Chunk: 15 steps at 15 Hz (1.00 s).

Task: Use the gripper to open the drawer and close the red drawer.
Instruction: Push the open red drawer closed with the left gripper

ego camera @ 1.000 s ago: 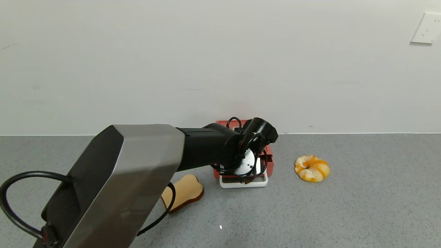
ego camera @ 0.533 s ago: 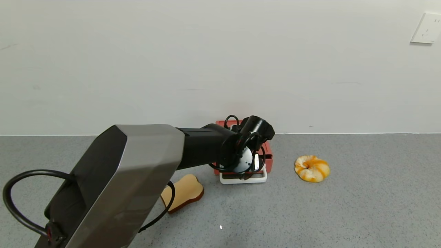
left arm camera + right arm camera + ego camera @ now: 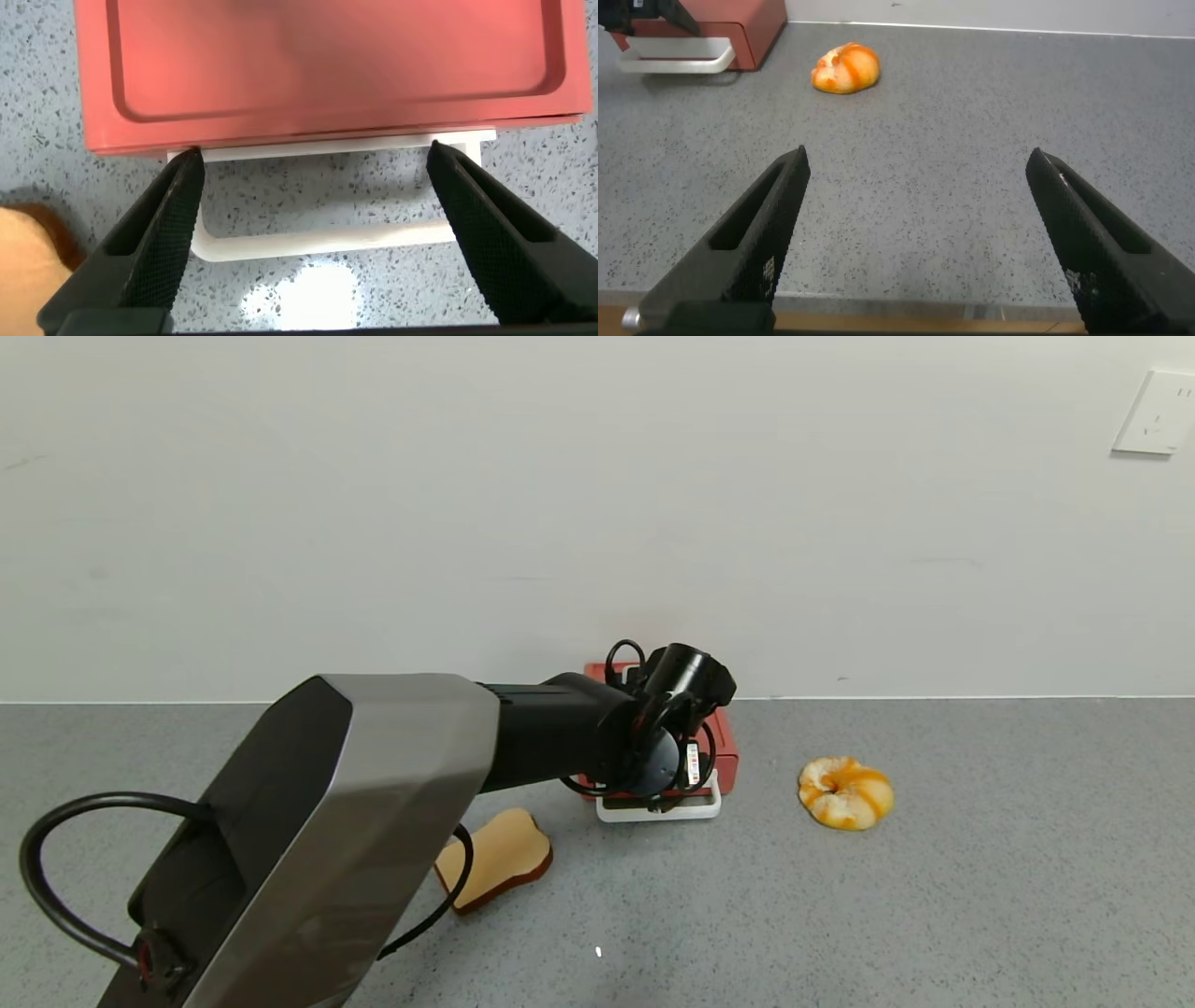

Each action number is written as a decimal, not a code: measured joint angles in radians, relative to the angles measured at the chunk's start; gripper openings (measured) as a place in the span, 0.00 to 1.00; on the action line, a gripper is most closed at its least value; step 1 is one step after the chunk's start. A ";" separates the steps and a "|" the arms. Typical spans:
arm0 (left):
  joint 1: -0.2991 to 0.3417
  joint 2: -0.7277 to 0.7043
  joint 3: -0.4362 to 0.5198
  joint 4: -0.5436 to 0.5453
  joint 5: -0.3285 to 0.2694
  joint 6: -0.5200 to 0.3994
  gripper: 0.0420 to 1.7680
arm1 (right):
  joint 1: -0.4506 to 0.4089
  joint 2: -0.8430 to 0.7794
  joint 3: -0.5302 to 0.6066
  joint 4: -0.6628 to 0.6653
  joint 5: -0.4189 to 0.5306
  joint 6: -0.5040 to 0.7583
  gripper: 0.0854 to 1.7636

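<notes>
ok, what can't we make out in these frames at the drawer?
- Head view: the left pincer is hidden behind the wrist.
- Head view: most of the red drawer is covered by the left arm.
- Left wrist view: the red drawer's far side is cut off by the edge.
- Right wrist view: the right pincer is parked; the drawer is cut off at the corner.

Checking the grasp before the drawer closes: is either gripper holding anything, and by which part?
Nothing is held. The left gripper is open, fingers straddling the red drawer's white handle. The right gripper is open, away from it.
</notes>
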 joint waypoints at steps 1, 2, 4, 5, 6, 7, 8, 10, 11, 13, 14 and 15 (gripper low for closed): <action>0.001 0.001 0.000 -0.006 0.000 0.000 0.97 | 0.000 0.000 0.000 0.000 0.000 0.000 0.97; 0.003 0.003 0.000 -0.013 0.000 0.001 0.97 | 0.000 0.000 0.000 0.000 0.000 0.000 0.97; 0.004 0.006 0.001 -0.017 0.000 0.005 0.97 | 0.000 0.000 0.000 0.000 0.000 0.000 0.97; 0.005 0.006 0.001 -0.023 0.000 0.006 0.97 | 0.000 0.000 0.000 0.000 0.000 0.000 0.97; 0.006 0.007 0.001 -0.024 0.000 0.006 0.97 | 0.000 0.000 0.000 0.001 0.000 0.000 0.97; 0.006 0.007 0.001 -0.024 0.000 0.006 0.97 | 0.000 0.000 0.000 0.000 0.000 0.000 0.97; 0.006 0.007 0.001 -0.023 0.000 0.006 0.97 | 0.000 0.000 0.000 0.000 0.000 0.000 0.97; 0.007 0.003 0.001 -0.015 -0.001 0.006 0.97 | 0.000 0.000 0.000 0.000 0.000 0.000 0.97; 0.006 -0.003 0.001 -0.003 0.000 0.006 0.97 | 0.000 0.000 0.000 0.000 0.000 0.000 0.97; 0.005 -0.031 0.009 0.054 0.000 0.002 0.97 | 0.000 0.000 0.000 0.000 0.000 0.000 0.97; 0.002 -0.053 0.011 0.094 0.000 0.000 0.97 | 0.000 0.000 0.000 0.000 0.000 0.000 0.97; 0.000 -0.085 0.015 0.136 -0.001 -0.001 0.97 | 0.000 0.000 0.000 0.000 0.000 0.000 0.97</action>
